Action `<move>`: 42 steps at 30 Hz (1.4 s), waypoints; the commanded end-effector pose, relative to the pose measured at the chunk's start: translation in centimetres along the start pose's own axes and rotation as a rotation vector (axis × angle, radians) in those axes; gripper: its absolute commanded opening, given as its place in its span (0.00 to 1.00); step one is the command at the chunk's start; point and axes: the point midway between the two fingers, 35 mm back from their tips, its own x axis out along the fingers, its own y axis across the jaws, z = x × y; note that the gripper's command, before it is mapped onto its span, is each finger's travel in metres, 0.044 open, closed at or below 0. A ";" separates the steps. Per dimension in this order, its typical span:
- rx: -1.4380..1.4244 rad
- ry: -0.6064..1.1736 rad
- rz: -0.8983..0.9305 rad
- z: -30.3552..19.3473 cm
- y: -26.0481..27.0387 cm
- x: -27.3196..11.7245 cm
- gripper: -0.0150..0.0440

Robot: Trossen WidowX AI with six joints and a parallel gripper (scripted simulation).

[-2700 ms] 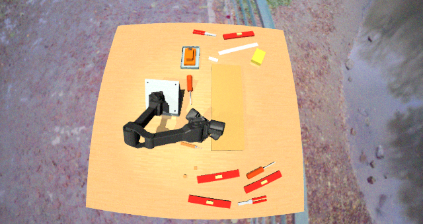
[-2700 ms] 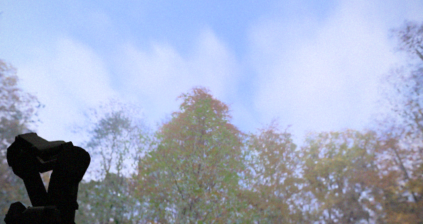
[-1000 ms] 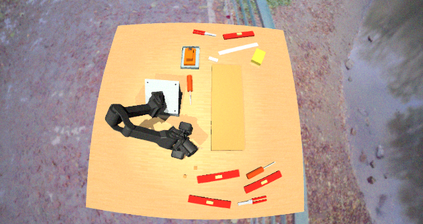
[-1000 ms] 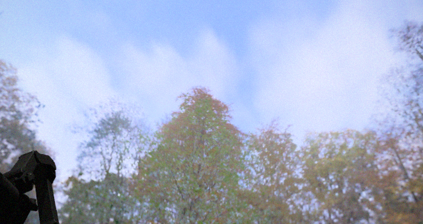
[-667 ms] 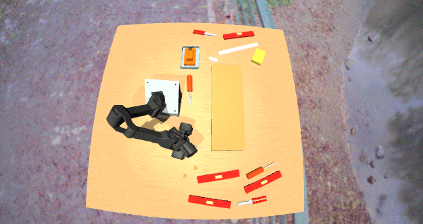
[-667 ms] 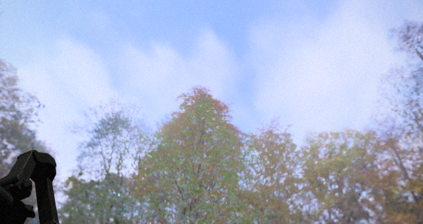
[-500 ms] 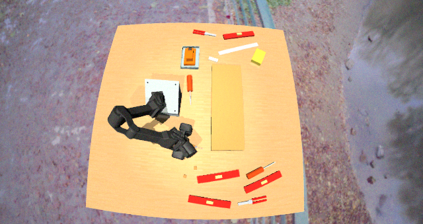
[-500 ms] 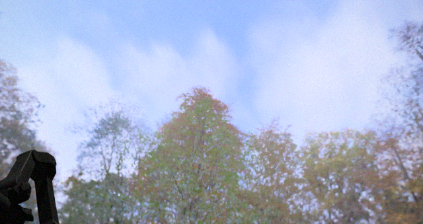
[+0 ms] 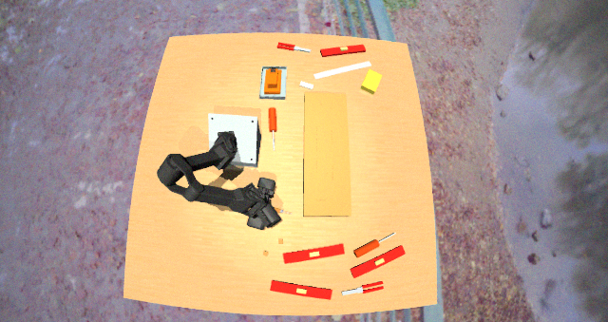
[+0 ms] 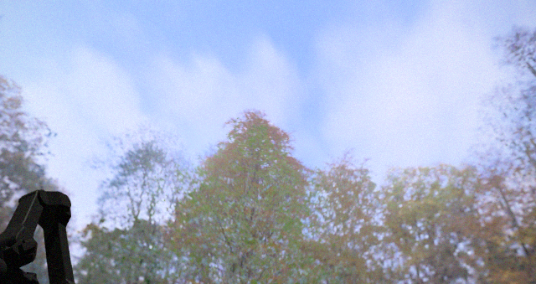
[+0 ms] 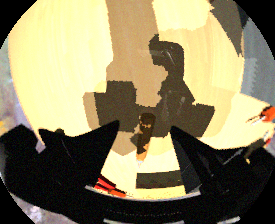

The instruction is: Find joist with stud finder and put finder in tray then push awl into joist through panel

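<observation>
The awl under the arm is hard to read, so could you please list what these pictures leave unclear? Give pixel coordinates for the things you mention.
- Awl (image 9: 281, 211) (image 11: 146, 131): top view, handle mostly hidden by the arm.
- Jaws: top view, hidden beneath the wrist.
- Arm (image 10: 57, 238): exterior view, cut off by the left and bottom edges.

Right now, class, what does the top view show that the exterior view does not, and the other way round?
Only the top view shows the table, the tray with the stud finder in it, and the yellow block. Only the exterior view shows the sky and standing trees. Both show the black arm, though the exterior view catches just part of it.
</observation>
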 end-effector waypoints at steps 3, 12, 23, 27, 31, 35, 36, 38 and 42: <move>-0.003 0.004 -0.003 -0.1 -0.1 0.1 0.56; -0.003 0.004 -0.003 -0.1 -0.1 0.1 0.29; 0.003 -0.001 -0.022 -1.0 -0.4 -2.5 0.25; 0.005 -0.004 -0.028 -1.4 -0.6 -4.2 0.25; 0.005 -0.006 -0.031 -1.6 -0.6 -6.0 0.25; 0.004 -0.006 -0.029 -1.6 -0.6 -7.9 0.25; 0.003 -0.006 -0.028 -1.5 -0.6 -8.3 0.25; 0.002 -0.005 -0.025 -1.4 -0.5 -9.2 0.25; -0.001 -0.001 -0.016 -1.1 -0.2 -11.1 0.25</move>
